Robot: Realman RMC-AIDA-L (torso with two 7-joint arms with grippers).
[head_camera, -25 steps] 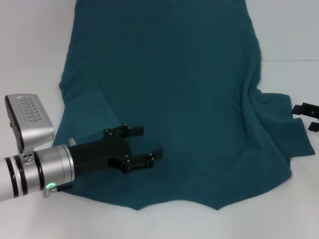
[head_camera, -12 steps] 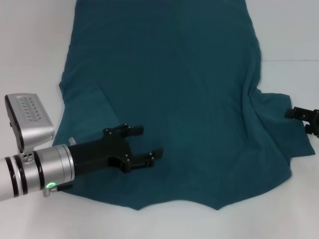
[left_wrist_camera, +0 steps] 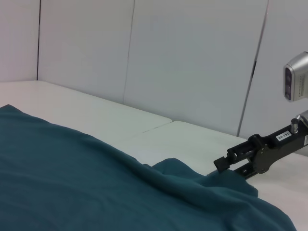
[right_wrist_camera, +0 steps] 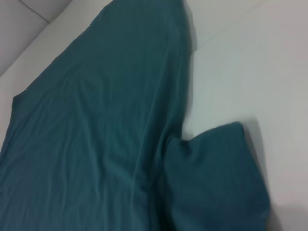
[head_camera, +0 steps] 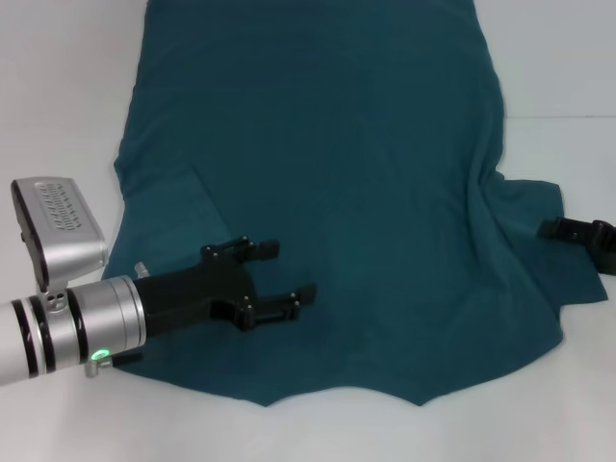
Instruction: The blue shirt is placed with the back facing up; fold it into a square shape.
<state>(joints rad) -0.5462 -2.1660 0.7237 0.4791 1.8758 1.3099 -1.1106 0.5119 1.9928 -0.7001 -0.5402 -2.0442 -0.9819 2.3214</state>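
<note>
Looking down, we see the shirt spread flat, plain side up, on the white table. Our left gripper hovers over its near left part, jaws apart and empty. Our right gripper sits at the right sleeve's edge; its jaws are open.

The blue shirt is soft matt cloth, a fine knit with no sheen, lying in shallow wrinkles and bunched into folds at the sleeve on the right of the head view. The tabletop beneath it is a smooth, matt white surface. The left hand, in the lower left of the head view, has matt black fingers that look like hard plastic; behind it the wrist is brushed silver metal with a satin gloss. The right hand, at the right edge, is the same matt black.
</note>
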